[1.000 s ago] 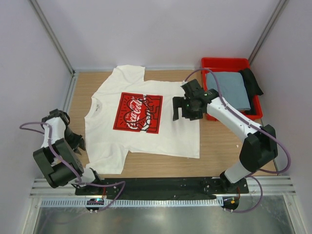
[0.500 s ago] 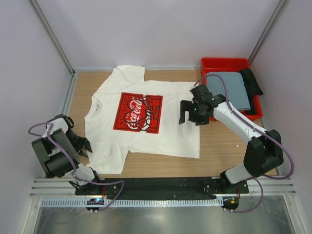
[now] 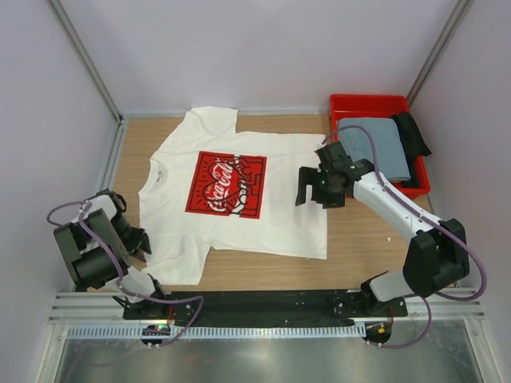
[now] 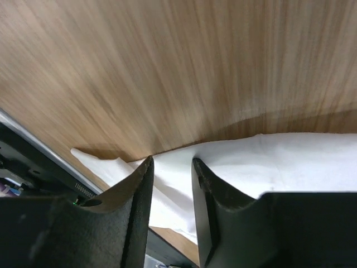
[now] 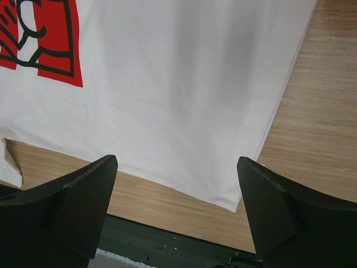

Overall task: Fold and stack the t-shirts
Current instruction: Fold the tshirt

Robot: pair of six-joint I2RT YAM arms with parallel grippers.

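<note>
Red bin (image 3: 370, 104): stood at the table's (image 3: 367, 247) far right; it held a folded grey-blue t-shirt (image 3: 387, 144) and a dark cloth (image 3: 415, 132) along its right wall.
White t-shirt (image 3: 263, 223): lay spread flat on the wood left of the bin, Coca-Cola print (image 3: 227, 184) up.
Right gripper (image 5: 175, 162): jaws wide apart, empty, above the shirt's hem.
Left gripper (image 4: 170, 163): jaws narrowly parted over the near sleeve's edge.
Unclear: what the dark cloth was; whether the left fingers touched cloth.
</note>
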